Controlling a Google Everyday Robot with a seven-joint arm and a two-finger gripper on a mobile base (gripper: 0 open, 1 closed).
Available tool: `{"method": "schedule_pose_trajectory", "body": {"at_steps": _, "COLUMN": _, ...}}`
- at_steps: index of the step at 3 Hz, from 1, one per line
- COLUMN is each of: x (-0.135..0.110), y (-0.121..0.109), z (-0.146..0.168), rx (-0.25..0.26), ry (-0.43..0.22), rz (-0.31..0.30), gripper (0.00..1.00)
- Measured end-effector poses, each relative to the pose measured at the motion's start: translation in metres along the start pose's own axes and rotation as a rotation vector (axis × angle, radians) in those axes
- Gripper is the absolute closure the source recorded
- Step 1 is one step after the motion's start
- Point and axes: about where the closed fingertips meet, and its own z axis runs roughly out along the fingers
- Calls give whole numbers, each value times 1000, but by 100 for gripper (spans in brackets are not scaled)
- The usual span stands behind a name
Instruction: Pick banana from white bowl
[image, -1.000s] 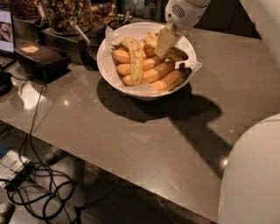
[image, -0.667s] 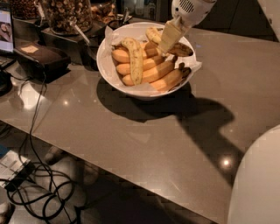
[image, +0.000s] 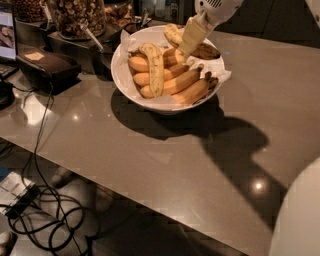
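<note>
The white bowl (image: 118, 75), lined with crinkled white paper, stands at the back middle of the grey table. It holds several bananas. The heavily brown-speckled banana (image: 172, 35) lies along the bowl's back, its dark end (image: 209, 51) pointing right. My gripper (image: 189, 42) comes down from the top right and sits over the middle of this banana, hiding that part. A lighter-speckled curved banana (image: 154, 67) lies across smooth orange-yellow bananas (image: 175, 82) in the bowl's front.
Jars of snacks (image: 75, 15) and a scoop stand behind the bowl at the left. A black box (image: 42, 65) and a laptop screen (image: 6, 27) sit at the left. Cables (image: 45, 220) lie below the table's front edge. My white body (image: 300, 220) fills the lower right corner.
The gripper has stayed over the back of the bowl, shifting only slightly upward. My white body has dropped lower at the right of the view. The bananas at the back of the bowl have shifted slightly.
</note>
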Motion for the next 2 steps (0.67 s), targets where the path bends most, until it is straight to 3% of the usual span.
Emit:
{"method": "schedule_pose_trajectory", "body": {"at_steps": 1, "x": 17, "y": 23, "z": -33, "rx": 3, "ry": -39, "rz": 15, "gripper": 100}}
{"method": "schedule_pose_trajectory", "body": {"at_steps": 2, "x": 35, "y": 44, "z": -42, "rx": 8, "ry": -17, "rz": -10, "gripper": 100}}
